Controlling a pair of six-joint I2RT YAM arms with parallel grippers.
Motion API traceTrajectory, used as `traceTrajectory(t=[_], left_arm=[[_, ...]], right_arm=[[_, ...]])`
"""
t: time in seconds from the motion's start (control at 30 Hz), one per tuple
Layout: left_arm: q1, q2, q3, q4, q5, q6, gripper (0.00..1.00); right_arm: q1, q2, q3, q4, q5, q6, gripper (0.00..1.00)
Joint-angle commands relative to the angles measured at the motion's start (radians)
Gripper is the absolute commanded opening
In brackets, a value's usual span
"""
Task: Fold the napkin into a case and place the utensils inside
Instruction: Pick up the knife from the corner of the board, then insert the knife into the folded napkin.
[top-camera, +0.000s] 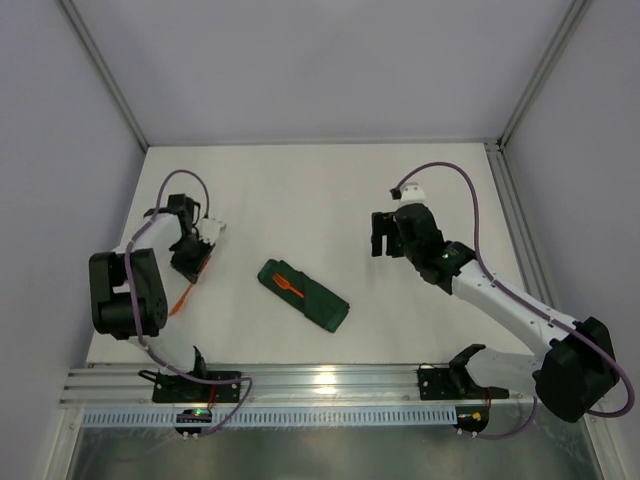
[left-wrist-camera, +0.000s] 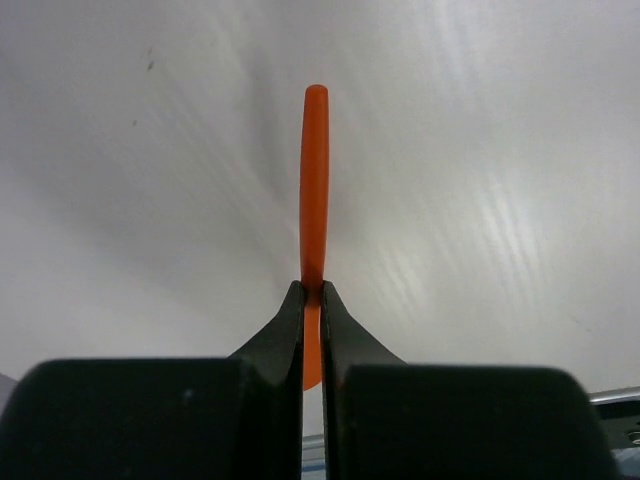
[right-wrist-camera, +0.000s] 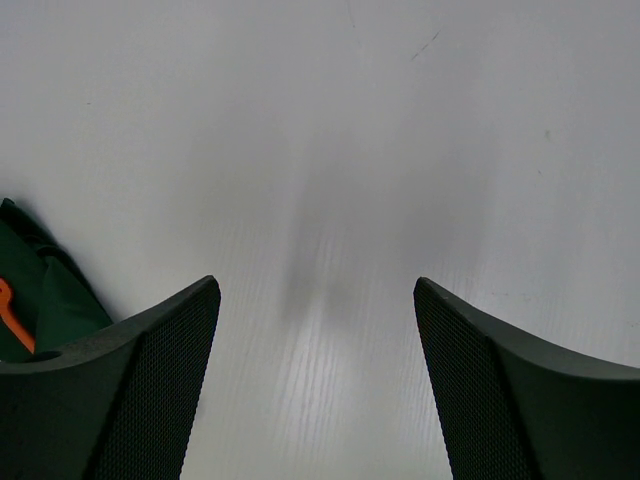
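Edgewise, the left jaws pinch an orange utensil (left-wrist-camera: 314, 180).

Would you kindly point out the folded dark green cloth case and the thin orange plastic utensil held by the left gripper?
Folded dark green cloth case (top-camera: 320, 305): top external view, bare cloth near its middle.
Thin orange plastic utensil (left-wrist-camera: 314, 190): left wrist view, its exposed shaft.

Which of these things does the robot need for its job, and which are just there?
For the job: green napkin case, orange fork lying on it, orange utensil pinched in the left gripper.
Just there: purple cables, metal rail at the near edge.
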Motion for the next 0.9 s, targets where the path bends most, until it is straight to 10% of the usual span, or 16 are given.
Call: traceTrajectory(t=[0.0,0.33,0.87], left_arm=[[-0.159,-0.157,0.035,-0.015,0.007,0.112,0.0],[-0.718,-0.156,0.143,-0.133,-0.278,0.538,0.0],[-0.899,0.056,0.147,-0.009,-0.404,0.733,0.0]], right_arm=[[-0.001,-0.061,-0.014,0.079,-0.025,-0.056,0.82],[0.001,-0.053,-0.119,0.142,-0.331,0.031,0.81],[0.001,-0.102,-0.186,0.142,-0.315,0.1,0.8]])
